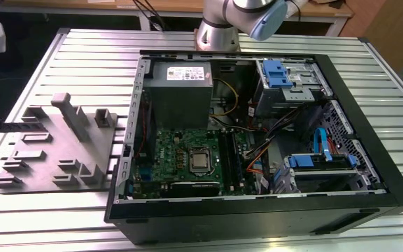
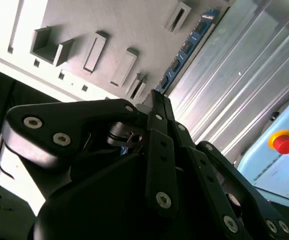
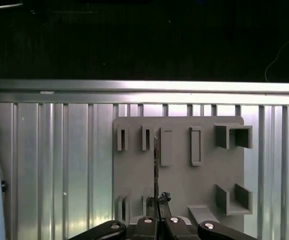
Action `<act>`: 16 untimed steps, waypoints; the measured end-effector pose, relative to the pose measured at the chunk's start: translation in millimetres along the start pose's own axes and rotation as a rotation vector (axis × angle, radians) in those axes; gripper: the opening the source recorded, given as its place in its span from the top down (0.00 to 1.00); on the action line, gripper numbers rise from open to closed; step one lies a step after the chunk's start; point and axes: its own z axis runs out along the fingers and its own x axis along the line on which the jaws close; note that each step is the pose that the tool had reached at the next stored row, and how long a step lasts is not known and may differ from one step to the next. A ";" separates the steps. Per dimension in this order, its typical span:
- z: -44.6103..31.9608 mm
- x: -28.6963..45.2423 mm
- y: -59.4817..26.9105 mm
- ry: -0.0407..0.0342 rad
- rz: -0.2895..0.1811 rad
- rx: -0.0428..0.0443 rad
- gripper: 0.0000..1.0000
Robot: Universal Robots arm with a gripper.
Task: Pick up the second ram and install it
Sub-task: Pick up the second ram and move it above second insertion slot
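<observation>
Dark-blue second ram (image 2: 184, 47) is held edge-on over the grey fixture plate (image 3: 179, 190), apparently clear of the plate's slots. The fingers of the gripper (image 2: 154, 100) are pressed together on one end of the strip, and the rest of its length is left unsupported. In the first wrist view the strip is seen as a thin dark line above the plate.

Risks, as judged:
- **Twist or slip:** With so small a hold, the strip could be twisted or slipped in the pinch, and it would then be presented crooked to a slot on the green motherboard (image 1: 180, 152).
- **Snagging:** The open computer case (image 1: 369, 136) lies just beside the plate. Its cables (image 1: 257, 152) could be caught by the free end.
</observation>
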 end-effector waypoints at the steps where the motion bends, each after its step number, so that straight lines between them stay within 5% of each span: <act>1: -4.7 -0.2 -0.1 -0.0001 0.000 0.0001 0.89; 16: -61.8 -3.1 -1.0 0.0000 0.000 0.0005 0.89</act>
